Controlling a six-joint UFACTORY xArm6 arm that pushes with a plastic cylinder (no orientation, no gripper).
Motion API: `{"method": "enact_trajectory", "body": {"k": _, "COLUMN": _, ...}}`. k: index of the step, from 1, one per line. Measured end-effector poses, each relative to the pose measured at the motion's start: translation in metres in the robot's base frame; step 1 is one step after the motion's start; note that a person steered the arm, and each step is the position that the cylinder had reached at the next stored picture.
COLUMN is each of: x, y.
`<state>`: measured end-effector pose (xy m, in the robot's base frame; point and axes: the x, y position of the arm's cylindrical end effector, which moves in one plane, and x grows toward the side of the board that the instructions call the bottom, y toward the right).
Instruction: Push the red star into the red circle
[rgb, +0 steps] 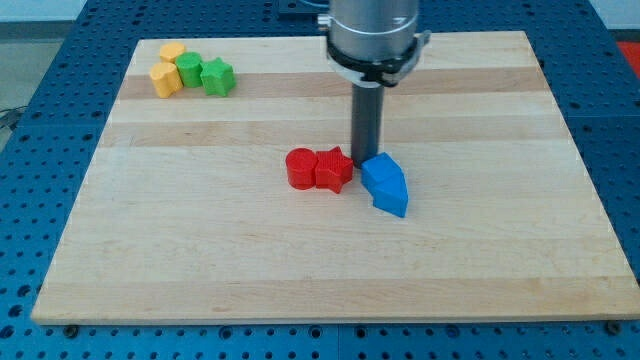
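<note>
The red star (334, 169) lies near the board's middle, touching the red circle (301, 168) on its left side. My tip (361, 162) stands just to the right of the red star, close to or touching it. A blue block (385, 184), made of a cube-like part and a pointed part, sits right of my tip and hides its very end partly.
At the view's top left several blocks cluster: a yellow block (172, 52), an orange-yellow block (165, 78), a green block (190, 70) and a green star (217, 76). The wooden board (480, 250) rests on a blue perforated table.
</note>
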<state>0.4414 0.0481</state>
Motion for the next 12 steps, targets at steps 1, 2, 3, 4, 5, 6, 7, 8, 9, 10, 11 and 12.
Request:
{"method": "enact_trajectory", "body": {"k": 1, "x": 0.005, "y": 0.031}}
{"method": "enact_trajectory", "body": {"k": 2, "x": 0.005, "y": 0.032}}
{"method": "enact_trajectory", "body": {"k": 3, "x": 0.005, "y": 0.032}}
{"method": "enact_trajectory", "body": {"k": 4, "x": 0.001, "y": 0.026}}
{"method": "enact_trajectory", "body": {"k": 5, "x": -0.001, "y": -0.016}}
{"method": "enact_trajectory", "body": {"k": 6, "x": -0.002, "y": -0.029}}
{"method": "enact_trajectory", "body": {"k": 7, "x": 0.028, "y": -0.02}}
{"method": "enact_trajectory", "body": {"k": 8, "x": 0.048, "y": -0.025}}
{"method": "enact_trajectory", "body": {"k": 9, "x": 0.048, "y": -0.055}}
{"method": "enact_trajectory", "body": {"k": 10, "x": 0.037, "y": -0.066}}
{"method": "enact_trajectory", "body": {"k": 11, "x": 0.025, "y": -0.071}}
{"method": "enact_trajectory", "body": {"k": 12, "x": 0.025, "y": -0.071}}
